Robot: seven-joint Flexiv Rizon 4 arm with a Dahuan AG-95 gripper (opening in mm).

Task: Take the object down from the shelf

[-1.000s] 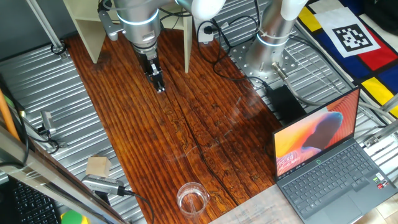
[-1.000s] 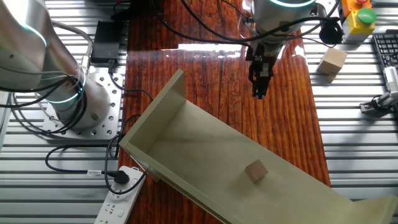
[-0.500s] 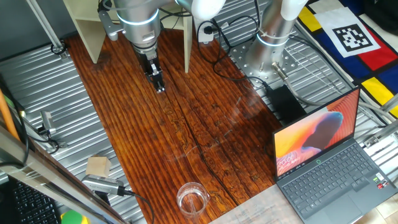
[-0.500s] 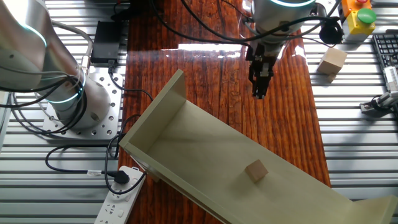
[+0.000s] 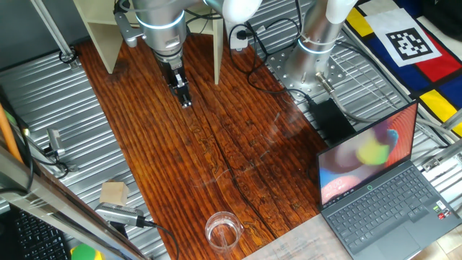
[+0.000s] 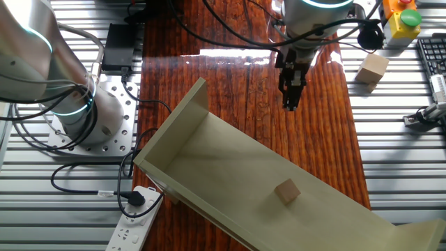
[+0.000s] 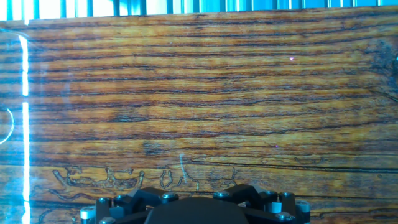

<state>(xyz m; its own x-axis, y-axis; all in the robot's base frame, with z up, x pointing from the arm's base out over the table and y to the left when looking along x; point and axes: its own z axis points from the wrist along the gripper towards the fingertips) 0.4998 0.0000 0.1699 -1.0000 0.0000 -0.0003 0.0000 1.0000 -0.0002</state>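
The tiny tan cube rests on the cream-beige shelf's flat board, near its right part. The shelf's upright boards show at the table's far end in one fixed view, where the cube is hidden. My gripper points down over the dark wooden table in front of the shelf, well apart from the cube. Its fingers are wide open and hold nothing. The hand view shows only bare wood grain, a strip of metal grating and the gripper's black body.
A larger pale wooden block lies on the metal grating beside the table, also in one fixed view. A clear glass stands near the table's front edge. A laptop, a power strip and cables lie around.
The arm and the cube have not moved. Only the picture on the laptop screen has changed.
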